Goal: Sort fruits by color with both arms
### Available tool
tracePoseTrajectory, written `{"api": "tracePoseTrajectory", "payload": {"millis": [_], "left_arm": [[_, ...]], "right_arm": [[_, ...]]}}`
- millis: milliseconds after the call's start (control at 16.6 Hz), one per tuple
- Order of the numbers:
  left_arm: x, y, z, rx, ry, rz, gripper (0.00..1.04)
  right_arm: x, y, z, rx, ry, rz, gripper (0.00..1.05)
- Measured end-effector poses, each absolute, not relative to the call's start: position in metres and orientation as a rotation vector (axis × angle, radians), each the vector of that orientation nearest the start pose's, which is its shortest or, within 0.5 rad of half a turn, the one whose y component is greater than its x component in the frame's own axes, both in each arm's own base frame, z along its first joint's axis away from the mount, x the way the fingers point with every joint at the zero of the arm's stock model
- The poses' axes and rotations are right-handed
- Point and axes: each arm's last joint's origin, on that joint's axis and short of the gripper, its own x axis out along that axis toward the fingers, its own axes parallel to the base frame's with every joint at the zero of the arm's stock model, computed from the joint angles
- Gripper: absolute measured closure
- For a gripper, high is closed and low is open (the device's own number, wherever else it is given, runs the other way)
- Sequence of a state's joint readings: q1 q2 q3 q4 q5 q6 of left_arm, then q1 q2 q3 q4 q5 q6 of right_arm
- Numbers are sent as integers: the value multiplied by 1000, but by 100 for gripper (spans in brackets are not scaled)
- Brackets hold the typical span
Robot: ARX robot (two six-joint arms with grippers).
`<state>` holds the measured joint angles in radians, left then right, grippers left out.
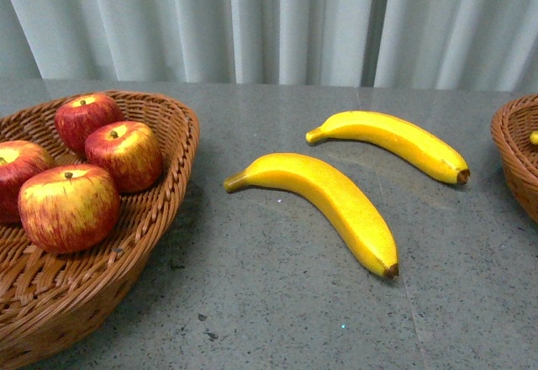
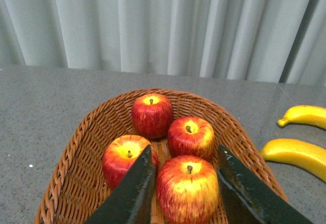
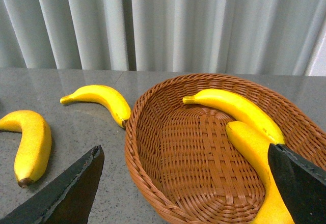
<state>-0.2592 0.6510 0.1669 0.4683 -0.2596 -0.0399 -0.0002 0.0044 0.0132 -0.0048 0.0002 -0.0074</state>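
In the front view, four apples (image 1: 126,155) sit together in the left basket (image 1: 160,219). The near banana (image 1: 328,198) and the far banana (image 1: 395,139) lie apart on the bare desk (image 1: 277,303). The rim of the right basket (image 1: 513,160) shows at the edge, and neither arm is in view. The red fruit looks sorted, so the step in hand is most likely carrying the yellow fruit across.

In the left wrist view, the left claw (image 2: 184,152) hangs over the apples. It is only partly open and holds nothing, and the nearest apple shows between its fingers. It is best kept high and out of the way.

In the right wrist view, the right claw (image 3: 183,150) is spread wide and empty, above the right basket. Two bananas (image 3: 239,107) already lie inside along one wall. The far banana lies just beside the basket rim and is the easier first pick. The claw should straddle its thick middle across the curve, close gently because the glossy skin may slip, and lift clear of the rim. It should then set the banana on the open weave, not on top of the two already there.
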Motion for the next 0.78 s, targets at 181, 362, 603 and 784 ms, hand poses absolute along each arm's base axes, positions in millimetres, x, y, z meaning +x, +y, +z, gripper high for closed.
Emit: {"api": "tracePoseTrajectory", "payload": {"millis": [181, 362, 603, 784], "left_arm": [[136, -19, 192, -19, 2, 5, 104], [129, -13, 183, -16, 9, 2, 103], [122, 2, 178, -18, 4, 28, 103], [117, 0, 171, -16, -16, -3, 103]], "right_arm": [[97, 0, 167, -7, -4, 0, 7], [97, 0, 167, -7, -4, 0, 7], [97, 0, 167, -7, -4, -1, 7], [97, 0, 167, -7, -4, 0, 7]]}}
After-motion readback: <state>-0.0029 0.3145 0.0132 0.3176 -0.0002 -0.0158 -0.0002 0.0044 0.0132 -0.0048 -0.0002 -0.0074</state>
